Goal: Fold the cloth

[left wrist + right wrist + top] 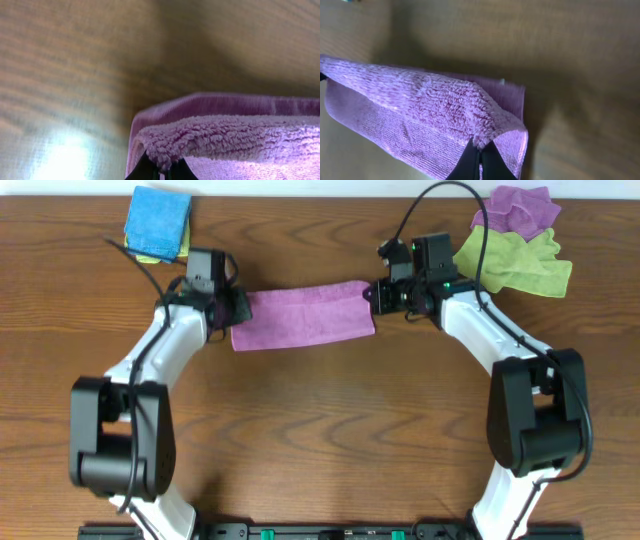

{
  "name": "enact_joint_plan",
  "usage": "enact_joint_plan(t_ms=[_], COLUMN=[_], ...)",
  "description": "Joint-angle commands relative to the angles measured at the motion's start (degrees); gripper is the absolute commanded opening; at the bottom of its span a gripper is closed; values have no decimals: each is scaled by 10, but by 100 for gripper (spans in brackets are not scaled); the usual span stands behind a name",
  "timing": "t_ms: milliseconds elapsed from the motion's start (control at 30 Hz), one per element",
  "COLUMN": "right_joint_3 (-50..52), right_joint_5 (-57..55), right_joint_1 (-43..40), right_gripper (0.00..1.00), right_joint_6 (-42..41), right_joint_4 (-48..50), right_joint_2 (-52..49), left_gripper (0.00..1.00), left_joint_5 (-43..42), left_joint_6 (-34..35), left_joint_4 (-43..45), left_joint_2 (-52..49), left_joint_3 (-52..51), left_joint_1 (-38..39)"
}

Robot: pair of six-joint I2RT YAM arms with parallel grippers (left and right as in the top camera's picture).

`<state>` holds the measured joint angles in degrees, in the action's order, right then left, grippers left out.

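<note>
A purple cloth (304,315) hangs stretched between my two grippers above the brown table, folded over lengthwise. My left gripper (232,308) is shut on the cloth's left end; in the left wrist view the fluffy fold (225,135) is pinched between the fingertips (161,171). My right gripper (377,297) is shut on the cloth's right end; in the right wrist view the cloth (420,115) drapes to the left from the pinched corner at the fingertips (480,152).
A folded blue cloth on a yellow one (158,222) lies at the back left. A crumpled purple cloth (520,208) and a green cloth (515,260) lie at the back right. The wooden table (320,430) extends toward the front.
</note>
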<state>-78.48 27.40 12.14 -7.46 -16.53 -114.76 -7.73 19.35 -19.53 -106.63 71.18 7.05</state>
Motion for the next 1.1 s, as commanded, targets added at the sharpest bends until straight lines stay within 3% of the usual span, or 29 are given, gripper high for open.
enact_joint_plan(t_ms=[0,300,633,667,700,733,833,1067], right_joint_3=[-26,-26,-26,-26,-26,-26,-26,-55], right_joint_5=[-6,-6,-7,-7,-7,-7,-6,-4], right_joint_1=[3,3,3,3,3,3,2,2], right_gripper=[2,2,1,11,24,39,60,60], right_joint_6=[-7,-1,5,5,8,9,9,13], right_joint_4=[-4,-75,-97,-99,-99,-99,-99,-103], right_joint_2=[-17,-23,-23,-23,-23,-23,-23,-6], left_gripper=[6,6,8,39,55,56,62,59], left_joint_5=[0,12,29,29,29,29,28,21], left_joint_6=[-19,-27,-27,-27,-27,-32,-48,-57], left_joint_4=[-24,-133,-149,-146,-145,-145,-147,-207], left_joint_2=[-38,-51,-51,-51,-51,-51,-51,-49], left_joint_3=[48,60,60,60,60,60,60,111], left_joint_1=[-4,-7,-7,-7,-7,-7,-7,-7])
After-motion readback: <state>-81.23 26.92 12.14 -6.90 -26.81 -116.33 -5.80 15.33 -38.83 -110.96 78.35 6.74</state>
